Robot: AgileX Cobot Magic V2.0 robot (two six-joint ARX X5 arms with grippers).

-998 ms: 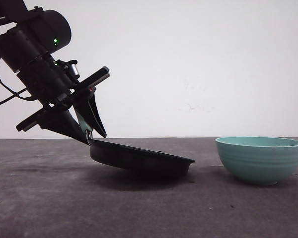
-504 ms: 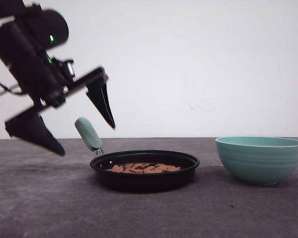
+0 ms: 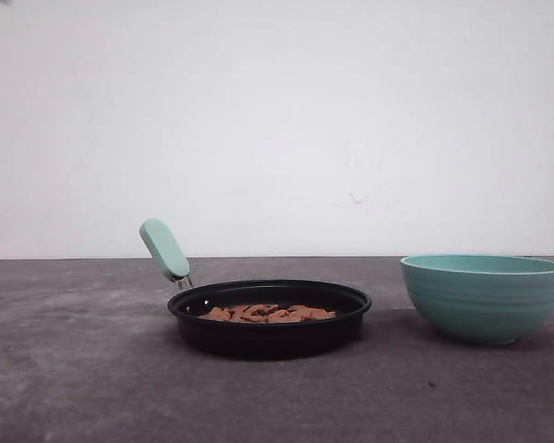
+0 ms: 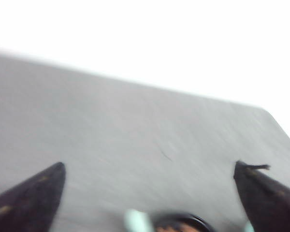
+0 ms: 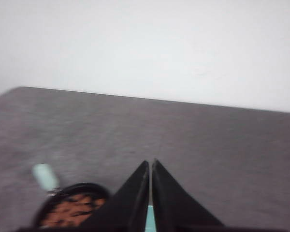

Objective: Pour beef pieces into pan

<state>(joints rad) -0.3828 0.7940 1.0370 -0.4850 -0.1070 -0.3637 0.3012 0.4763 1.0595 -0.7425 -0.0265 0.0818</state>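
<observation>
Pan: shallow round black frying pan [image 3: 270, 318] flat on table [image 3: 74, 369] | contents: reddish-brown beef pieces [image 3: 268, 314] | left gripper [image 4: 150, 169] fingers spread wide | right gripper [image 5: 150, 164] fingers pressed together, empty

A ribbed teal bowl [image 3: 484, 297] is seen upright on a dark grey desk [image 3: 74, 369], backed by a white wall [image 3: 351, 120].

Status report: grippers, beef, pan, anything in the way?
Left gripper open, empty. Right gripper shut. Beef pieces in pan, flat on table. Teal bowl beside it, apart.
</observation>
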